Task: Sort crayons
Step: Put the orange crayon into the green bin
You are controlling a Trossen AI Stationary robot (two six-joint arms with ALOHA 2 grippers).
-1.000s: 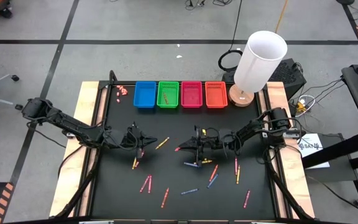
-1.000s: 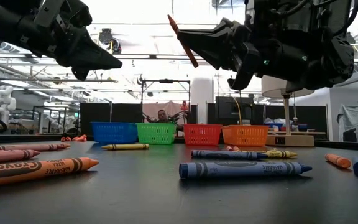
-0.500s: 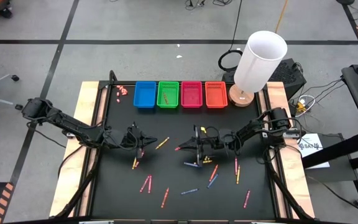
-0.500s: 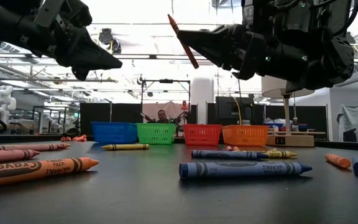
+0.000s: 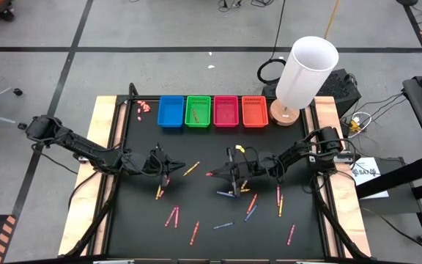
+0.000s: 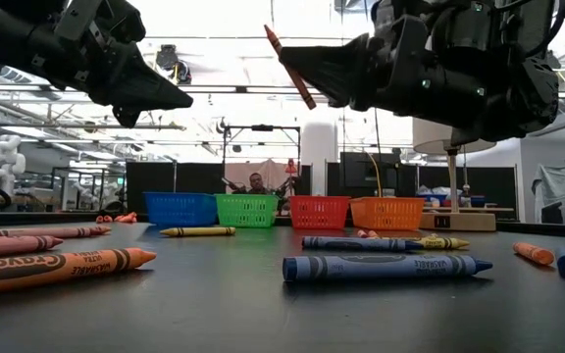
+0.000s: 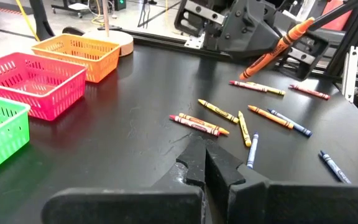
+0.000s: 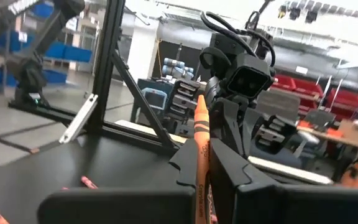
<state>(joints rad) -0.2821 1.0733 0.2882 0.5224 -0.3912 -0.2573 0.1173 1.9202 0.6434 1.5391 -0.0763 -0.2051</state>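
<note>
1. Low view, bottom left: an orange crayon (image 6: 62, 268) lies nearest on the black worktop (image 6: 224, 314), its wrapper reading "Crayola".
2. Right of centre lies a blue crayon (image 6: 385, 267) whose label is too small to read; behind it are another blue one and a yellow one.
3. Further crayons (image 5: 226, 202) are scattered over the lower half of the worktop in the high view, red, pink, orange, yellow and blue.
4. The right gripper (image 5: 220, 173) hangs above mid-worktop, jaws closed on an orange-red crayon (image 6: 289, 67) that sticks up tilted near the top centre of the low view.
5. The left gripper (image 5: 168, 168), left of centre, has its jaws closed and empty.
6. Along the far edge stand four baskets (image 5: 212, 111): blue, green, pink, orange.
7. A white lamp (image 5: 306, 73) stands at the upper right corner.
8. Beyond, a hall with ceiling lights; a person (image 6: 255, 182) sits behind the baskets.
</note>
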